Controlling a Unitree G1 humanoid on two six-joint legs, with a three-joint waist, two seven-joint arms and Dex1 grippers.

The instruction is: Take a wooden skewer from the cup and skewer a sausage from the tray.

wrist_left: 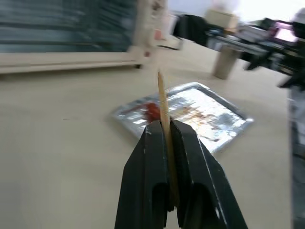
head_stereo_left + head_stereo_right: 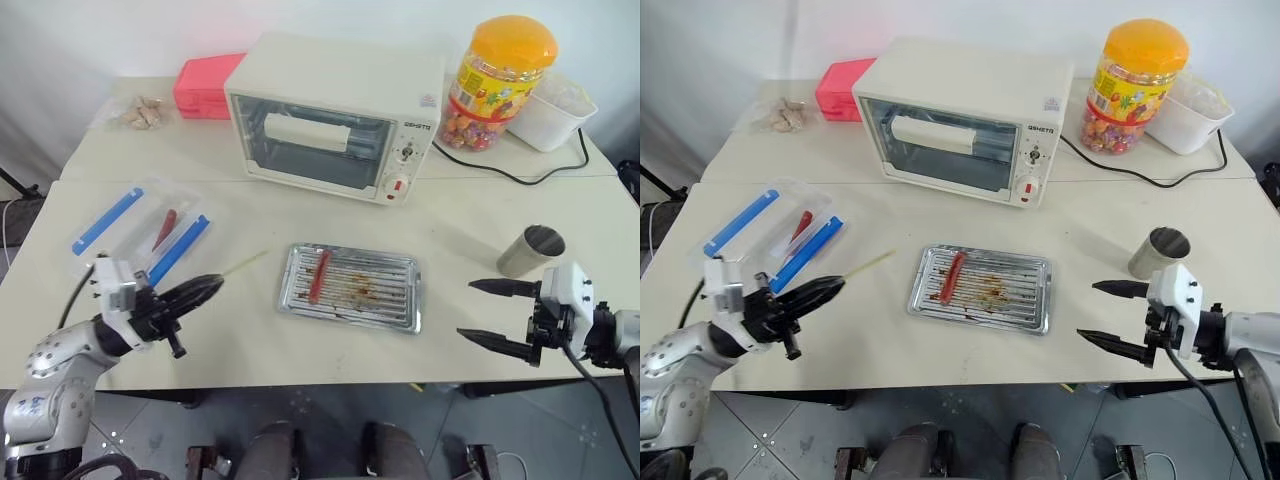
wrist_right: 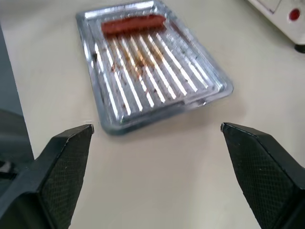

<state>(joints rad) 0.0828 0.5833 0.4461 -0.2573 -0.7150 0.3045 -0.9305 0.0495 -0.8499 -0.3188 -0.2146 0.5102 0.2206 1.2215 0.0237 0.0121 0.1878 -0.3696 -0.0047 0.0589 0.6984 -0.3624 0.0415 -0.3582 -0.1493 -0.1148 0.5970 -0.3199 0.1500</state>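
Wooden skewer (image 1: 163, 102) pinched in closed left gripper (image 2: 200, 291); sausage (image 2: 319, 275) at 3 o'clock may roll when pierced; right gripper (image 2: 1102, 313) gapes empty.

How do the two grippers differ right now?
The left gripper is shut on the wooden skewer, which juts out toward the tray; the right gripper is open and holds nothing. The left sits by the clear container, the right just in front of the cup. Both hover near the table's front edge.
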